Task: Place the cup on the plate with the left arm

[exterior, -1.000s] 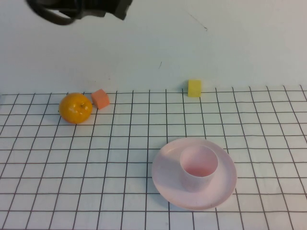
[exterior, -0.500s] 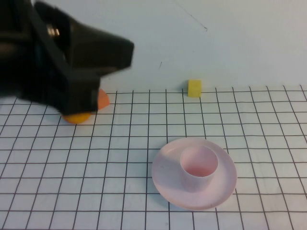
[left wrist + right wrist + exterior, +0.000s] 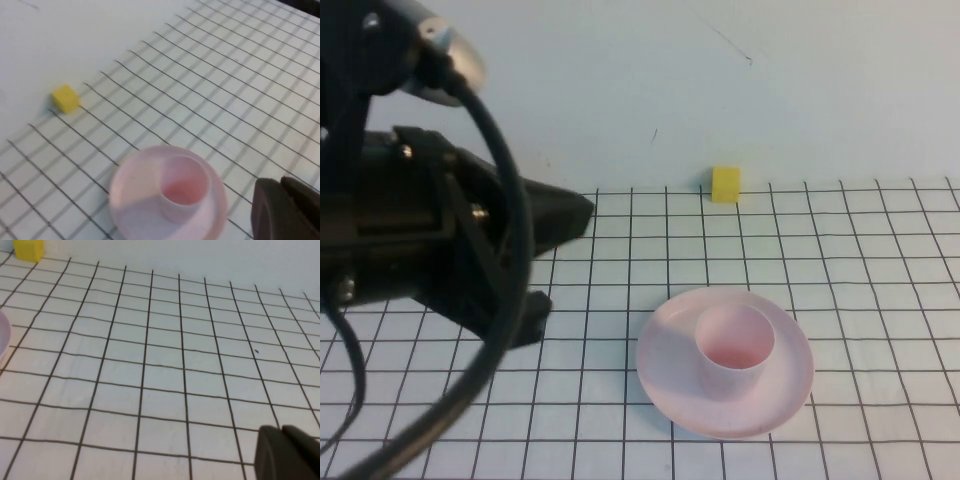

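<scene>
The pale pink cup stands upright in the middle of the pale pink plate, right of the table's centre. Both also show in the left wrist view, the cup on the plate. My left arm fills the left side of the high view. Its dark gripper points right, well apart from the plate. In the left wrist view the left gripper is shut and empty, beside the plate. My right gripper is shut and empty over bare grid cloth; it is out of the high view.
A small yellow cube sits at the far edge of the grid cloth; it also shows in the left wrist view and the right wrist view. The plate's rim shows at the right wrist view's edge. My left arm hides whatever lies at the far left.
My left arm has swung down into the left of the high view, covering the orange fruit and the orange cube. The cup and plate have not moved.
</scene>
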`<state>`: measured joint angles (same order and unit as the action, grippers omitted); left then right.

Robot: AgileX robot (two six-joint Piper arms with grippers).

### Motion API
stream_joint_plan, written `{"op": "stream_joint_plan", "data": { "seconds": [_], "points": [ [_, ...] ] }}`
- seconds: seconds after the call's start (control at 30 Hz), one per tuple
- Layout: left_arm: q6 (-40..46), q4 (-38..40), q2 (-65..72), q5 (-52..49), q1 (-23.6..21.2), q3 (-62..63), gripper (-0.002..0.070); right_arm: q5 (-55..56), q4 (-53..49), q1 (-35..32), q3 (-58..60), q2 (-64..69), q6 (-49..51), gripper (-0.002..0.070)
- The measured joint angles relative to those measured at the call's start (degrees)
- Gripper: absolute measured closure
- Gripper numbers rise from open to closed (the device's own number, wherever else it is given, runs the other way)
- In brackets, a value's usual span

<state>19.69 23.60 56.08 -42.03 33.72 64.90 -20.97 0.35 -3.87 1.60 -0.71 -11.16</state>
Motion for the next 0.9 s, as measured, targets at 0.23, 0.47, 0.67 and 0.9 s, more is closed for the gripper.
{"op": "stream_joint_plan", "data": {
  "seconds": [0.23, 0.47, 0.67, 0.9],
  "points": [
    [1.0, -1.3, -9.3, 19.6, -10.6, -11.2, 0.0676, 0.0, 0.0, 0.0, 0.0, 0.0, 0.0, 0.0678],
    [1.1, 3.9, -23.8, 42.9, -21.9, -31.8, 0.0676, 0.0, -0.3, 0.0, 0.0, 0.0, 0.0, 0.0678],
    [1.1, 4.8, -39.7, 49.1, -27.5, -47.8, 0.0676, 0.0, 0.0, 0.0, 0.0, 0.0, 0.0, 0.0678],
    [1.3, 4.8, -53.4, 50.0, -30.8, -61.0, 0.0676, 0.0, 0.0, 0.0, 0.0, 0.0, 0.0, 0.0678]
  ]
}}
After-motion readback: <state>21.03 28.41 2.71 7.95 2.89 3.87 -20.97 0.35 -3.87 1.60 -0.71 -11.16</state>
